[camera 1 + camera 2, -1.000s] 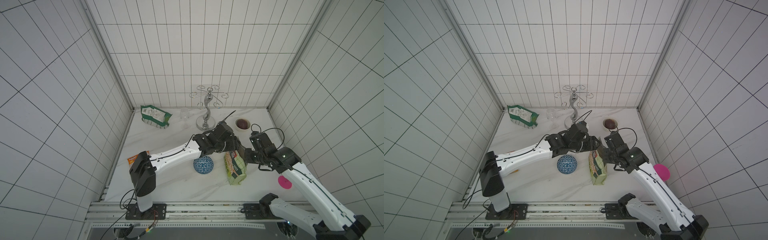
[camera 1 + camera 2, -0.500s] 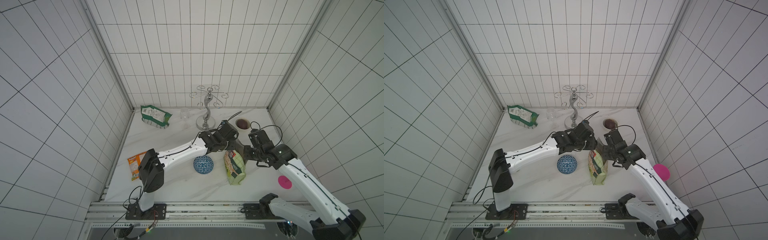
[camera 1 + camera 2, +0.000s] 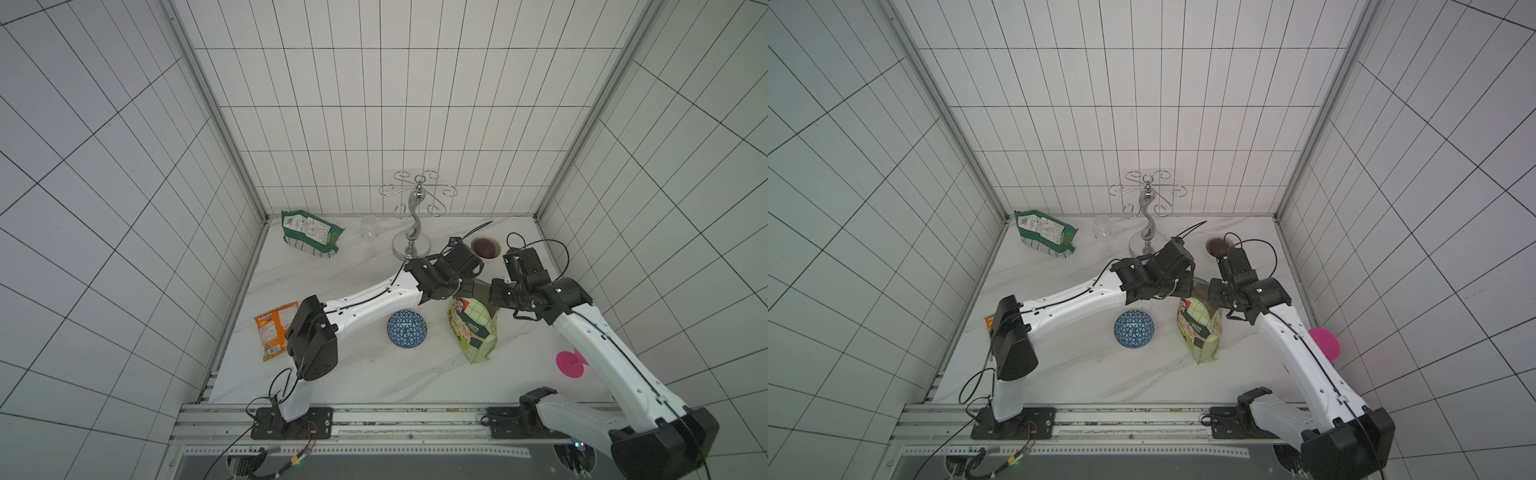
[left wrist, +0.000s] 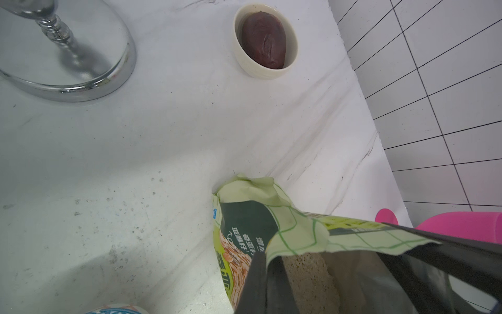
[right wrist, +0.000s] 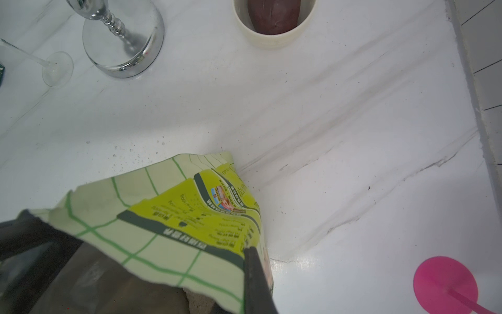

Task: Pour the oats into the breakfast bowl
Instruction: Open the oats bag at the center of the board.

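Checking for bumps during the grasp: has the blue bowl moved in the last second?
No. The blue bowl sits at the same spot relative to the stand base.

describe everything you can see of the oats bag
The oats bag is light yellow-green plastic with a green grid, a dark green front panel picturing oats and a silvery lining. It stands roughly upright on the marble table, beside but apart from the blue breakfast bowl. Its top is torn open; the left gripper and right gripper pinch opposite walls, and beige oats show inside.
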You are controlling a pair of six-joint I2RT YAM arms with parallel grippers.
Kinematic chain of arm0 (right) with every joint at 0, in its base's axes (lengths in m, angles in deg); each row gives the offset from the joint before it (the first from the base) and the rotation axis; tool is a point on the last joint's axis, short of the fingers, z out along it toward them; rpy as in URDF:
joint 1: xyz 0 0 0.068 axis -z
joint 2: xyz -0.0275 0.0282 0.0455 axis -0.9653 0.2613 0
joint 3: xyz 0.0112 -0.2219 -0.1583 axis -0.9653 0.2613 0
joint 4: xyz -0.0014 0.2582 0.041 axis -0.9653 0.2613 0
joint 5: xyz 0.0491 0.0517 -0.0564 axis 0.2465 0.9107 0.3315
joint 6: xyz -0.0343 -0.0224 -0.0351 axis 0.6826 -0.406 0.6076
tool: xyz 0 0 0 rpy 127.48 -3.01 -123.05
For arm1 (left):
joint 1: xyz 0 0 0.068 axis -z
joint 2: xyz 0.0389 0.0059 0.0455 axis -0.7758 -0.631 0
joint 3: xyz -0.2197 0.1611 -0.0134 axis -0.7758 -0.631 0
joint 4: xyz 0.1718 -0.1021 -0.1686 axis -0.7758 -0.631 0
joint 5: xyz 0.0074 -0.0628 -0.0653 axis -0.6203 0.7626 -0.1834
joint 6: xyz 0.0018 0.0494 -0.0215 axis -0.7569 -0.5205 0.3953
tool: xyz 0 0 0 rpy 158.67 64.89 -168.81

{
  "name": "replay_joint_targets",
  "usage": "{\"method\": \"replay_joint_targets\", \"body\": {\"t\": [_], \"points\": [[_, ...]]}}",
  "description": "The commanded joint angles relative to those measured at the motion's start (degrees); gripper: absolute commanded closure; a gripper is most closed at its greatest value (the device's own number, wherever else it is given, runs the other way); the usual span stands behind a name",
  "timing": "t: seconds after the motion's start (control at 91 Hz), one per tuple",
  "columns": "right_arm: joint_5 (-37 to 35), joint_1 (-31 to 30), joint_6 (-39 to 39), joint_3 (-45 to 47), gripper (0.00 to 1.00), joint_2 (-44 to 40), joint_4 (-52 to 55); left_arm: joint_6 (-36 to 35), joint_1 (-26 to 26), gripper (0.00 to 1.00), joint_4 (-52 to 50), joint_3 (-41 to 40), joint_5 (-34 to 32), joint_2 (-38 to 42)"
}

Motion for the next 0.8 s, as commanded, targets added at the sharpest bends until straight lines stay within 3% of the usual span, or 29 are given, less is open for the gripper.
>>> {"method": "replay_joint_targets", "body": {"t": [0.0, 0.165, 0.264, 0.319, 0.407, 0.528, 0.649, 0.792], "points": [[-1.0, 2.6, 1.6, -3.6, 1.0, 0.9, -2.9, -2.7, -1.1, 1.0, -4.4, 3.3, -7.8, 0.0], [2.5, 4.3, 3.4, -4.7, 1.0, 5.1, -6.9, -3.8, -1.7, 1.0, -4.9, 5.0, -10.6, -0.8], [4.5, 5.1, 4.0, -5.6, 1.0, 7.4, -7.1, -2.4, -2.9, 0.99, -5.7, 6.2, -7.3, -2.2], [5.8, 5.1, 4.1, -5.7, 0.99, 7.7, -6.6, -1.7, -3.5, 0.84, -6.0, 6.4, -4.6, -2.6], [7.6, 5.1, 4.1, -5.0, 0.83, 6.9, -6.1, -1.3, -3.8, 0.54, -6.7, 6.6, -2.9, -2.2], [10.3, 5.1, 3.7, -3.4, 0.67, 4.6, -5.2, 0.3, -3.8, 0.33, -6.3, 5.7, -1.0, -0.7], [13.6, 5.0, 3.9, -1.8, 0.52, 2.0, -4.3, 2.4, -3.7, 0.3, -4.2, 3.0, 3.3, 1.1], [14.4, 4.7, 4.3, -0.4, 0.5, 0.0, -2.2, 4.9, -3.3, 0.3, -4.5, 1.3, 7.0, 1.7]]}}
